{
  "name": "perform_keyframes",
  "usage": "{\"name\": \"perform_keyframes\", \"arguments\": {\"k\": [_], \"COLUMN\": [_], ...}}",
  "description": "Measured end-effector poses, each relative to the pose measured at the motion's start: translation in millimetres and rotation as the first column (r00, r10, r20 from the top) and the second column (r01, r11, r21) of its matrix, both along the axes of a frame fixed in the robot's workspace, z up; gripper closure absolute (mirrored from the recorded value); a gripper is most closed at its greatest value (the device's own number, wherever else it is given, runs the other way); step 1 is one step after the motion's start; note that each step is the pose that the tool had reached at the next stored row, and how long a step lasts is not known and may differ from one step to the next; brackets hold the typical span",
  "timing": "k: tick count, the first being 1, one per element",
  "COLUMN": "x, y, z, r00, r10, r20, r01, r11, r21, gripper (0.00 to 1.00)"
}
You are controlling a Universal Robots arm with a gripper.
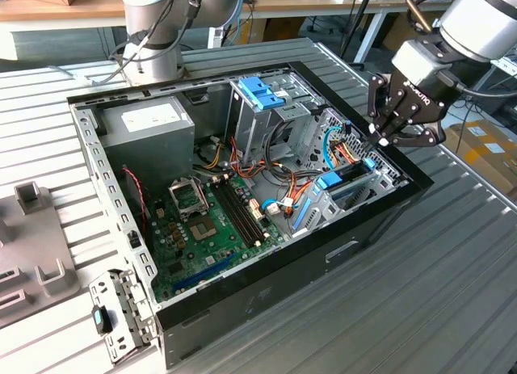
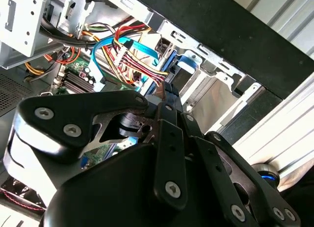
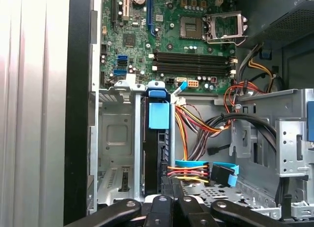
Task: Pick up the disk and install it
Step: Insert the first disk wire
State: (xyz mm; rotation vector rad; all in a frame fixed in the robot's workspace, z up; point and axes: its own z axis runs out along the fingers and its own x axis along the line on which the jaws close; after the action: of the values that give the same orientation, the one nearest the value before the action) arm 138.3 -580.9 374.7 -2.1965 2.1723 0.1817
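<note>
Hanging over the corner of the open computer case (image 1: 242, 297), the gripper (image 1: 386, 136) has its fingers pressed together on nothing, and the disk (image 1: 346, 184) stands on edge in its slot just below, long side running along the case wall.

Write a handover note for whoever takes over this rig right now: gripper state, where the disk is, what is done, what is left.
Gripper: above the open computer case, over the bay corner at the exterior view's right; it is shut.
Disk: on edge in the metal drive bay, blue carrier tab on top, next to the bundle of power cables. In the exterior view its blue tab sits just below the gripper.
Done: disk is in the bay slot.
Left: cannot tell whether it is fully seated or whether the gripper is touching it; check both.
</note>
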Motion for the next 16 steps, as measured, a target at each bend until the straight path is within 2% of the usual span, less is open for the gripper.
{"name": "perform_keyframes", "arguments": {"k": [6, 16], "x": [6.6, 14.9], "y": [0.0, 0.0], "z": [1.3, 10.9], "r00": [1.0, 1.0], "r10": [0.0, 0.0], "r20": [-0.0007, -0.0008], "r01": [0.0, 0.0], "r11": [1.0, 1.0], "r21": [-0.0001, 0.0], "gripper": [0.89, 0.89]}}
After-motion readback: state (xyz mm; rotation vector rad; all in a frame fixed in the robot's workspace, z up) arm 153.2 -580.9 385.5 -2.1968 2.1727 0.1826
